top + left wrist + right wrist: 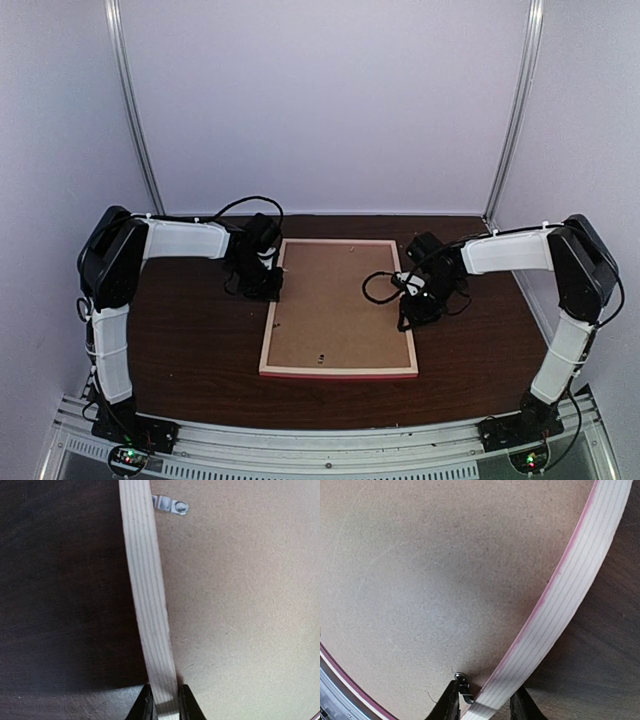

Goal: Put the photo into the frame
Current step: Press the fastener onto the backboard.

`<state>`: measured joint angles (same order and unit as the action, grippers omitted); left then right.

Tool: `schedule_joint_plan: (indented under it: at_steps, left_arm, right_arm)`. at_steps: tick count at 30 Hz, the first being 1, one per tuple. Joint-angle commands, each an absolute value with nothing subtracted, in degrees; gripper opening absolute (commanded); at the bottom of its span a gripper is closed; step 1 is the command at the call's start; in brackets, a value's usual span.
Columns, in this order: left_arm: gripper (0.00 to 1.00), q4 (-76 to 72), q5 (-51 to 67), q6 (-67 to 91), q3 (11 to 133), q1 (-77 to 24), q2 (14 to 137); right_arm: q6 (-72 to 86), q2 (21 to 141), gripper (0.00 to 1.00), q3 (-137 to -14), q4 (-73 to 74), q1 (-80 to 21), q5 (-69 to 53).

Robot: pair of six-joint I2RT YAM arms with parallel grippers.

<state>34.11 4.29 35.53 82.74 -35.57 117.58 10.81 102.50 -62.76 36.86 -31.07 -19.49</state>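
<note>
The frame (340, 372) lies back side up on the dark table, with the plain brown backing board (335, 305) filling it. The photo is hidden. My left gripper (272, 290) is at the frame's left rail. In the left wrist view it (164, 702) is shut on the pale wood rail (147, 595), one finger on each side. My right gripper (410, 318) is at the right rail. In the right wrist view it (485, 705) straddles the rail (570, 595) and is closed on it, its inner finger against a small metal clip (465, 690).
Another metal clip (170, 504) sits on the backing board (240, 605) beside the left rail. Dark wood table (190, 350) surrounds the frame. Grey walls stand behind and at both sides. A black cable (380, 285) loops over the board near my right gripper.
</note>
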Motion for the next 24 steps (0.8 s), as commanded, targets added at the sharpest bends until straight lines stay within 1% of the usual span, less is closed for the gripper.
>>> schedule_joint_plan:
  at_steps: [1,4,10,12,14,18,24]
  left_arm:
    - [0.16,33.05,5.03,32.96,82.96,-35.64,119.09]
    - [0.16,33.10,5.14,32.95,83.06,-35.60,119.09]
    - [0.16,33.15,5.21,32.92,83.06,-35.65,119.09]
    - [0.16,33.08,5.26,32.94,83.06,-35.66,119.09]
    - [0.16,33.08,5.29,32.96,83.06,-35.66,119.09]
    - [0.16,33.08,5.48,32.85,83.01,-35.68,119.09]
    - [0.16,33.07,5.71,32.96,82.88,-35.68,119.09]
  right_arm:
    - [5.49,104.94,0.28,-63.19,36.74,-30.96,-19.39]
    - [4.61,104.73,0.34,-63.35,37.63,-30.94,-19.40]
    - [4.22,104.18,0.40,-63.41,38.47,-31.02,-19.65]
    - [4.22,104.15,0.40,-63.37,38.67,-31.02,-18.91]
    - [4.21,104.52,0.36,-63.51,38.96,-31.04,-17.85]
    - [4.30,104.73,0.26,-63.89,39.29,-31.03,-16.51]
    - [4.24,104.04,0.20,-63.98,38.66,-30.98,-16.40]
